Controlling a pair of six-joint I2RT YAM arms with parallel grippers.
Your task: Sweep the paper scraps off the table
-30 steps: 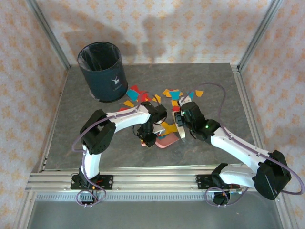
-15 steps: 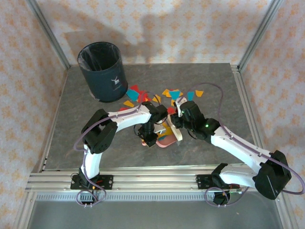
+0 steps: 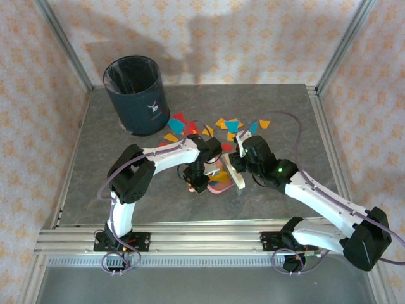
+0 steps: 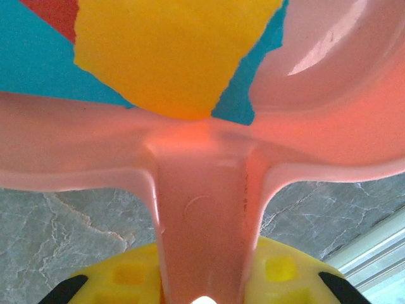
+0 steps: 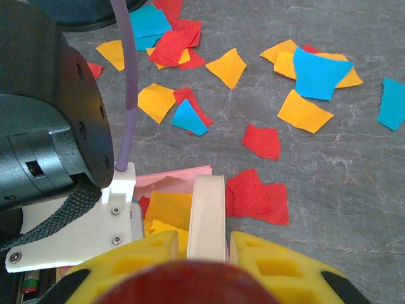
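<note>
Red, yellow-orange and cyan paper scraps (image 3: 228, 125) lie scattered on the dark grey marbled table (image 3: 107, 190), mostly beyond the grippers; in the right wrist view the scraps (image 5: 259, 140) spread ahead of the fingers. My left gripper (image 3: 196, 184) (image 4: 202, 282) is shut on the handle of the pink dustpan (image 3: 219, 182) (image 4: 202, 209), which holds yellow, cyan and red pieces. My right gripper (image 3: 241, 163) (image 5: 207, 244) is shut on a cream brush (image 3: 238, 180) (image 5: 208, 212), set at the dustpan's (image 5: 171, 179) right edge, beside two red scraps (image 5: 256, 195).
A dark round bin (image 3: 134, 95) with a liner stands at the table's far left, with scraps close to its base. Silver rails edge the table (image 3: 190, 237). The left arm's wrist (image 5: 44, 120) sits close to the left of the brush.
The right gripper has shifted the brush a little along the dustpan's right side. The left gripper and dustpan have stayed in place.
</note>
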